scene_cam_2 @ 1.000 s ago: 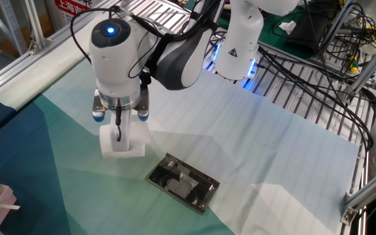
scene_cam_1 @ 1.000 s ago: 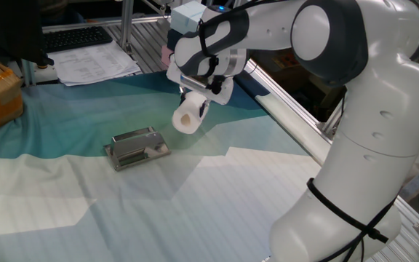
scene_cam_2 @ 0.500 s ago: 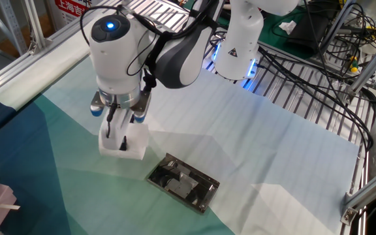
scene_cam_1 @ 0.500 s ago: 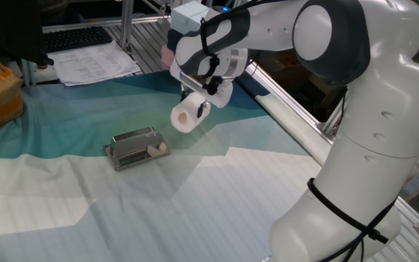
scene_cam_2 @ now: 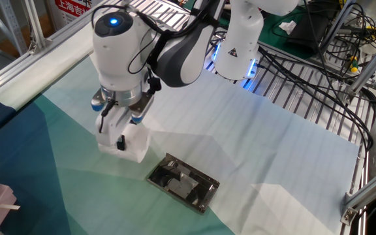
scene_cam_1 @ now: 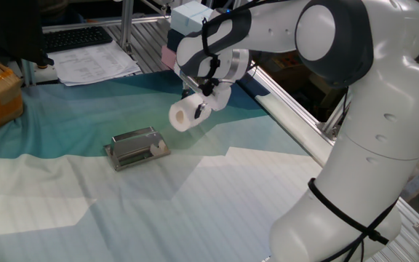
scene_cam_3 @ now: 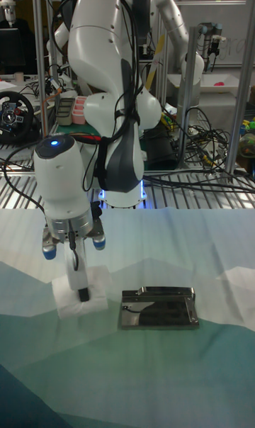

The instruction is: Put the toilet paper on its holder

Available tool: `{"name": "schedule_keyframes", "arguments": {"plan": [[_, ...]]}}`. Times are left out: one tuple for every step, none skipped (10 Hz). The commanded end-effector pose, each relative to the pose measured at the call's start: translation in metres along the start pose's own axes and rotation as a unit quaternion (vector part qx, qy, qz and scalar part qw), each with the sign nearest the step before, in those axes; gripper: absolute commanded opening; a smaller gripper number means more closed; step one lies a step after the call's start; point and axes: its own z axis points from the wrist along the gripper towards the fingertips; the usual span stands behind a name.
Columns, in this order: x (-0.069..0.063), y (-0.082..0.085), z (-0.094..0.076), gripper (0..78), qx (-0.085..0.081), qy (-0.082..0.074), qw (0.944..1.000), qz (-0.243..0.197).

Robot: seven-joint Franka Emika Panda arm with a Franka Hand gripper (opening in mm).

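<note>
End effector (scene_cam_1: 199,104) pinching the toilet paper (scene_cam_1: 184,116) has turned nearly in place, roll airborne beside the holder (scene_cam_1: 137,148), so threading isn't started.

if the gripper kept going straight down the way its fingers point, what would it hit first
Probably the cloth-covered table. The gripper, shut on the toilet paper, points down with a slight tilt, and the holder lies off to one side, seemingly outside that line. The roll would touch first; depth is uncertain.
</note>
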Motion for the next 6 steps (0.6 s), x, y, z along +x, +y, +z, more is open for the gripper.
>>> {"name": "schedule_keyframes", "arguments": {"plan": [[0.017, -0.007, -0.004, 1.3, -0.033, -0.001, 0.9968, 0.073], [0.021, -0.010, -0.005, 1.3, -0.036, -0.003, 0.9967, 0.073], [0.026, -0.013, -0.006, 1.3, -0.041, -0.006, 0.9964, 0.074], [0.031, -0.015, -0.006, 1.3, -0.045, -0.006, 0.9961, 0.076], [0.036, -0.018, -0.006, 1.3, -0.049, -0.008, 0.9957, 0.078], [0.041, -0.020, -0.005, 1.3, -0.051, -0.012, 0.9957, 0.077]]}}
